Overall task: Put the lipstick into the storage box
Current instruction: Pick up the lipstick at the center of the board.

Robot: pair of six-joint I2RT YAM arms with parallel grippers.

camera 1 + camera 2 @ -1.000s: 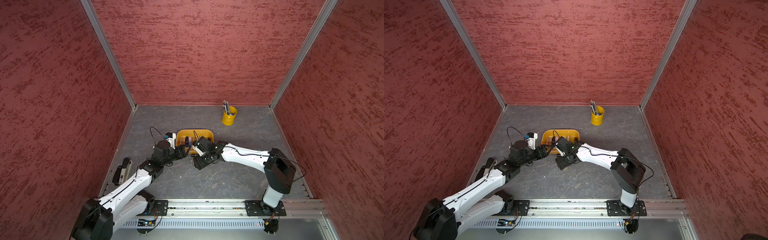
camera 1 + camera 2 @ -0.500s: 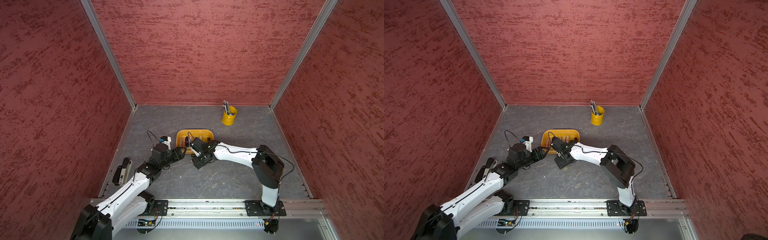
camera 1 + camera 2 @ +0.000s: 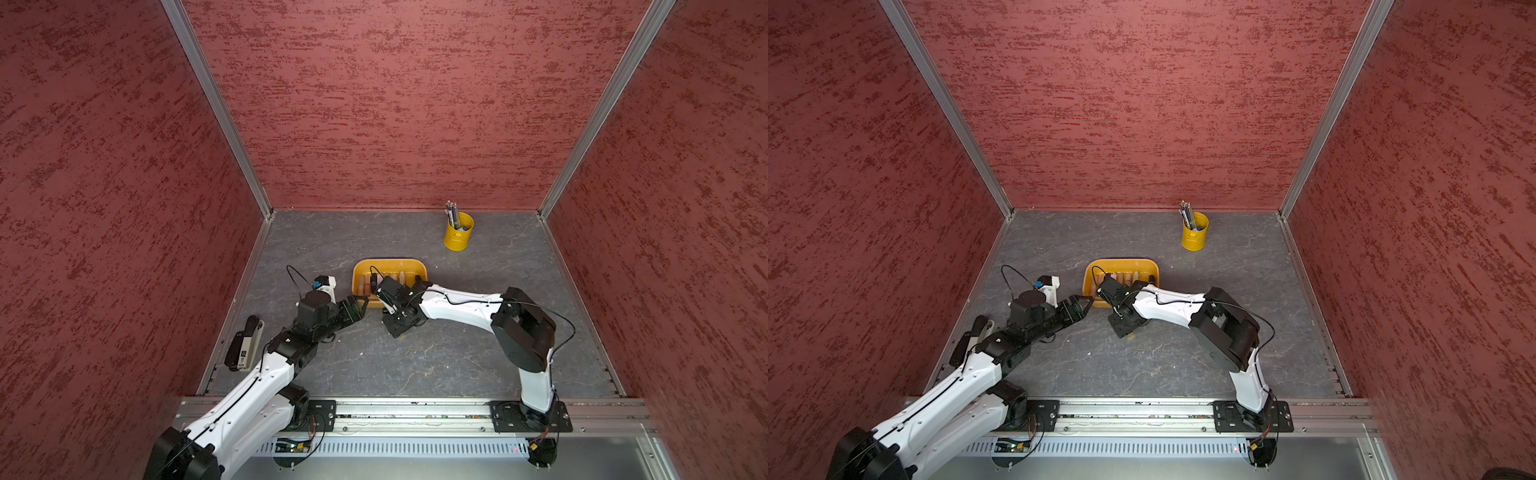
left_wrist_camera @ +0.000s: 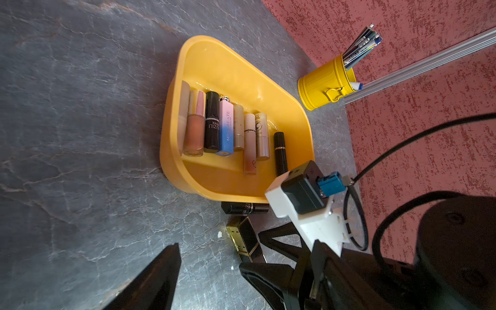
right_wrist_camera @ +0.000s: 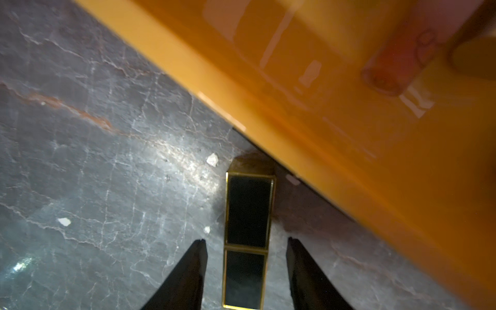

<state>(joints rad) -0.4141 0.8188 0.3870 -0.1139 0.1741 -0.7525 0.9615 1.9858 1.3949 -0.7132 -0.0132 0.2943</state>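
Storage box point(image 5: 295, 120) blurred, cut by frame edge; black-gold lipstick point(image 5: 248, 212) cropped (near end only).

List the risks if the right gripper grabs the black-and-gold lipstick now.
The right gripper straddles the near half of the black-and-gold lipstick; it could pivot when lifted.
Its far end lies close to the storage box wall and a round black lipstick; it might snag either.
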